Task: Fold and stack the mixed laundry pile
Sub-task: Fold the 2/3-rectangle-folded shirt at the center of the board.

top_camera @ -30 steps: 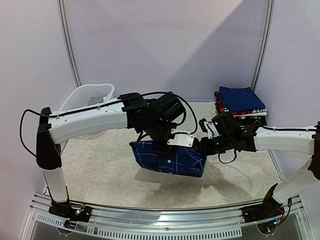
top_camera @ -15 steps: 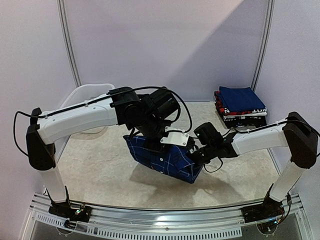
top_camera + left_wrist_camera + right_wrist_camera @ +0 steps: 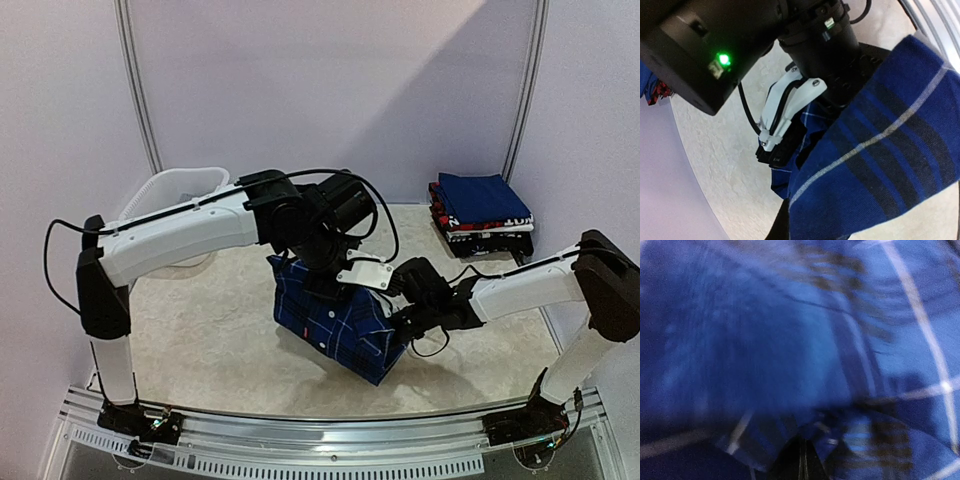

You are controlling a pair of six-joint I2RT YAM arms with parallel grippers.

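Observation:
The dark blue plaid shirt [image 3: 325, 320] hangs folded between both grippers above the beige table, tilted with its right end lower. My left gripper [image 3: 322, 288] is shut on its upper edge. My right gripper [image 3: 393, 322] is shut on its right edge. In the left wrist view the plaid cloth [image 3: 880, 165] covers my left jaws, and the right gripper [image 3: 776, 149] shows pinching the cloth. The right wrist view is filled with blurred plaid cloth [image 3: 790, 340], with the fingers [image 3: 802, 460] pressed together at the bottom. No white shirt or grey garment is in view.
A white plastic basket [image 3: 185, 190] stands at the back left. A stack of folded clothes [image 3: 480, 205], dark blue on top, sits at the back right. Metal rails run along the table's near edge.
The shirt has gone from level to tilted, right end down. My right arm has lowered and drawn in to the left. My left gripper has stayed nearly in place with the shirt's top.

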